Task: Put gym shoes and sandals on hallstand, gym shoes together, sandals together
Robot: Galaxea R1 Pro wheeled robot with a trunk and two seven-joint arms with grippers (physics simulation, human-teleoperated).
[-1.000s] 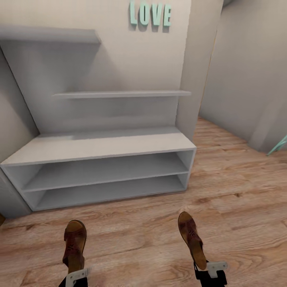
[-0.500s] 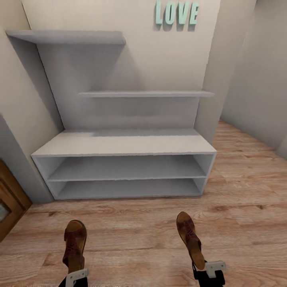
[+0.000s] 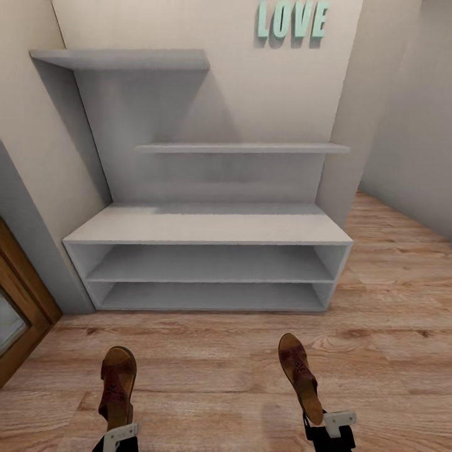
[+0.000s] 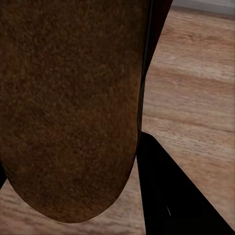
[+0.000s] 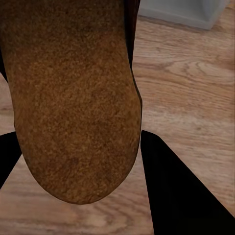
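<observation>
Underfoot, the corridor floor (image 3: 226, 351) is light brown wood-plank laminate with clear grain, running back to the foot of the hallstand (image 3: 207, 229) and on past it at the right. That unit is low, wide and white-grey: a bench top, two open shelves beneath it, and two staggered wall shelves above. Its bench and shelves are bare. Pale walls close it in on both sides, mint-green letters spelling LOVE (image 3: 292, 19) hang on the wall above it, and part of a brown wooden door frame (image 3: 19, 326) shows at the left edge.

Between the robot and the rack the planks lie open. At the bottom of the head view the left gripper (image 3: 118, 433) holds the left sandal (image 3: 117, 383) by its heel end, toe pointing toward the rack. The right gripper (image 3: 323, 427) grips the right sandal (image 3: 300, 375) the same way, that one angled slightly left. Both sandals sit above the floor, well apart from each other and short of the rack.

Each wrist view looks at a mottled brown sole (image 4: 73, 107) (image 5: 78, 103) up close, with dark fingers (image 4: 181, 196) (image 5: 181, 191) pressed beside it and planks behind.
</observation>
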